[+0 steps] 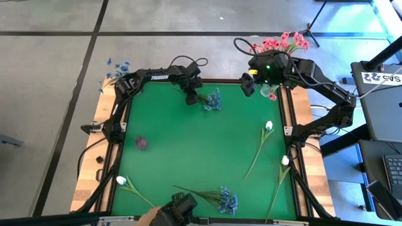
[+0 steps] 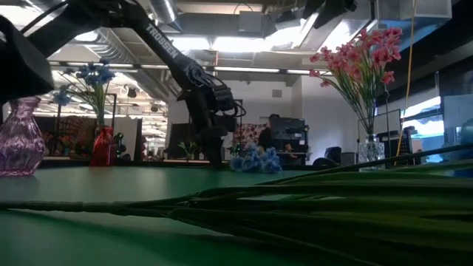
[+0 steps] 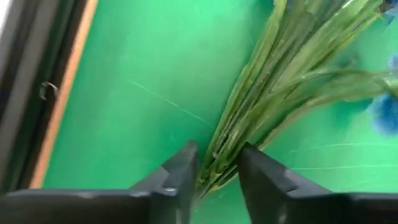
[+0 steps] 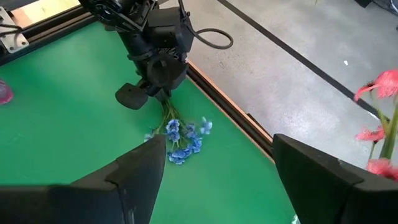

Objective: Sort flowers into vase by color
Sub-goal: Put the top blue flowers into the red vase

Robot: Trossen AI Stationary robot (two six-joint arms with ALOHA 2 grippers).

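- Two blue flower sprigs are counted on the green bench [image 1: 188,150]: one blue sprig [image 1: 212,100] lies at the far side, and a second blue sprig [image 1: 223,199] lies at the near edge.
- Three white buds are counted on long stems: one white bud [image 1: 269,125], another white bud [image 1: 284,161] nearer the right rim, and a third white bud [image 1: 121,181] at the near left corner.
- A pink bouquet [image 1: 282,43] is seen standing in a clear vase [image 2: 371,150], just beyond the right pincer [image 1: 259,83].
- A blue bunch [image 2: 92,76] is seen in a red vase [image 2: 103,145], with a purple glass vase [image 2: 18,138] beside it; both stand well to the side of the left pincer [image 3: 216,171].
- A small dark pink object [image 1: 141,143] lies well apart from both pincers; what it is cannot be told.
- The left pincer is lowered onto the far blue sprig, and its fingers [image 3: 180,171] are set either side of the bundled green stems, which run between them; whether the stems are squeezed cannot be told.
- The right pincer is held above the far right corner, with its jaws apart and nothing between them.
- The word TROSSEN [image 1: 159,78] is read on the left arm.
- A white label [image 1: 382,78] off the right side is seen, but its letters cannot be read for certain.
- A hand [image 1: 148,217] is seen at the near edge.
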